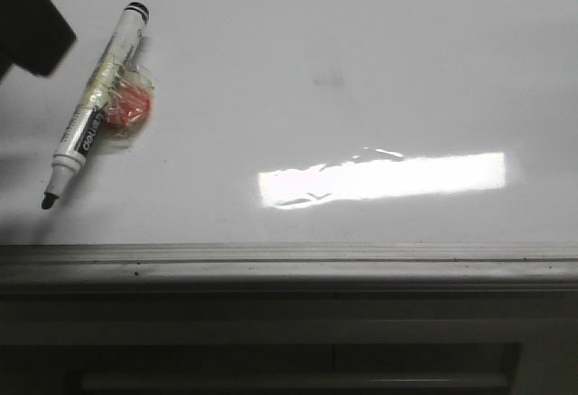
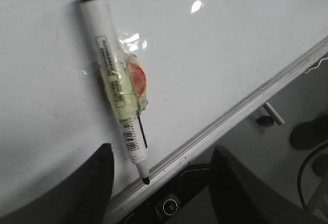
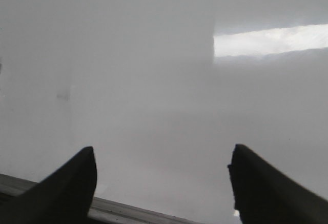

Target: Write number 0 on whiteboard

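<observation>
**Still unmarked: marker lies free, both grippers spread**

Plainly, in the front view the marker point(image 1: 95, 110) lies uncapped near the whiteboard's point(image 1: 361, 51) left edge; no number 0 shows, only a faint smudge point(image 1: 330, 79).

Left wrist view: the left gripper point(image 2: 161, 183) hovers spread, empty, at the marker's tip by the edge rail point(image 2: 230, 114), apparently lining up a grasp.

Right wrist view: the right gripper point(image 3: 161, 183) hangs spread over bare board.

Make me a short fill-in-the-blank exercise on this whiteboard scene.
1. The marker lies on the whiteboard with its cap ____.
2. A ____ lump is taped to the marker's barrel.
3. The left gripper has its jaws ____.
4. The number 0 is ____ on the board.

Missing words: off; red; open; not yet written
</observation>
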